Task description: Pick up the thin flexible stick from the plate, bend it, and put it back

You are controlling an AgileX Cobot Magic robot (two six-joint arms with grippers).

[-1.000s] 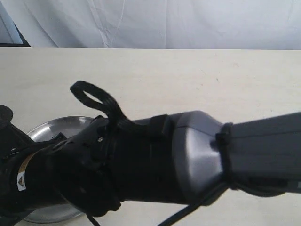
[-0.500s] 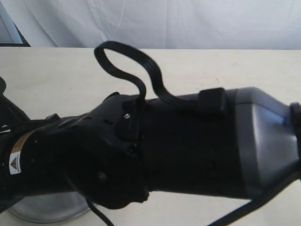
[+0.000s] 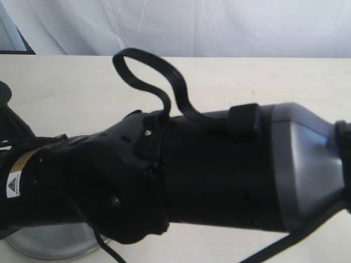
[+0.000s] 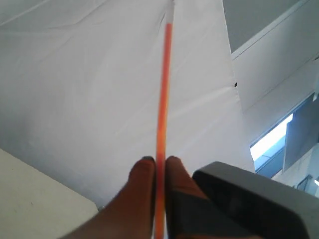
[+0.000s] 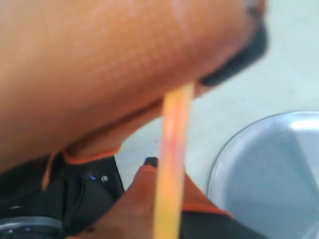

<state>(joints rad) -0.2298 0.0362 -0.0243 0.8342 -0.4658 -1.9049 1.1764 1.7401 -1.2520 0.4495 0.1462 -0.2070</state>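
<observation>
Exterior view: a pale cream tabletop [image 3: 263, 82] is shown. It is bounded at the rear by a creased white cloth backdrop [image 3: 219, 27], and a dark strip is seen at the upper left corner. Most of the view is filled by the black and grey right arm [image 3: 219, 175], which is reached across toward the left. A looped black cable [image 3: 148, 71] is raised above it. The arm's black wrist end with a yellow warning label [image 3: 13, 183] is seen at the left edge. A round shiny silver metal plate [image 3: 49, 245] is laid on the tabletop at the lower left and is largely covered by the arm. Neither gripper is visible here.

Left wrist view: the left gripper [image 4: 160, 164] is shown with its orange fingers [image 4: 142, 184] pressed together on a thin red-orange flexible stick [image 4: 164, 89]. The stick is held straight and off the plate, with its pale end [image 4: 171, 12] set against the white cloth. White wall panels [image 4: 279, 64] and a bright window strip [image 4: 271, 142] are seen beside the cloth.

Right wrist view: the right gripper [image 5: 184, 99] is closed. One broad, blurred orange finger [image 5: 109, 64] fills the upper left of the picture. The stick is seen running up to its underside, but it cannot be told whether the stick is pinched there. The plate's rim is seen on the tabletop beyond.
</observation>
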